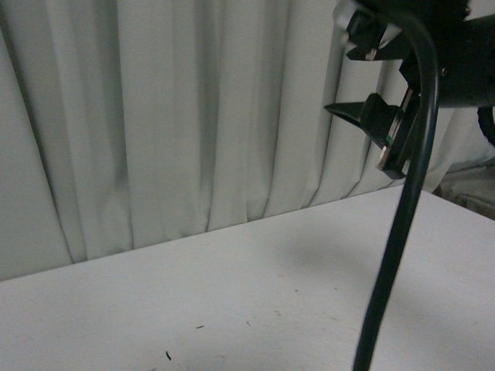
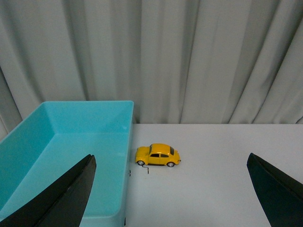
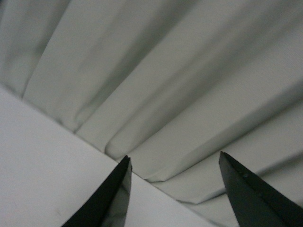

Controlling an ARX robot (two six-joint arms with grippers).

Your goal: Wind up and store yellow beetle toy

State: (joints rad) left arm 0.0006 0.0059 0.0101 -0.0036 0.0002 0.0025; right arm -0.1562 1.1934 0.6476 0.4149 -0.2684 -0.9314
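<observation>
The yellow beetle toy (image 2: 158, 155) stands on its wheels on the white table, side-on in the left wrist view, its nose close to the turquoise bin's wall. My left gripper (image 2: 171, 155) is open, well short of the toy, with its dark fingers (image 2: 61, 198) spread wide and nothing between them. My right gripper (image 1: 337, 79) hangs open high at the front view's upper right, above the table. In its own wrist view the right gripper (image 3: 174, 156) faces only curtain and table edge. The front view and the right wrist view show no toy.
A turquoise bin (image 2: 85, 105), with nothing in it, stands just beside the toy. A black cable (image 1: 394, 255) hangs from the right arm down across the table (image 1: 193, 294). A pale pleated curtain (image 1: 178, 116) closes off the back. Small dark marks dot the tabletop.
</observation>
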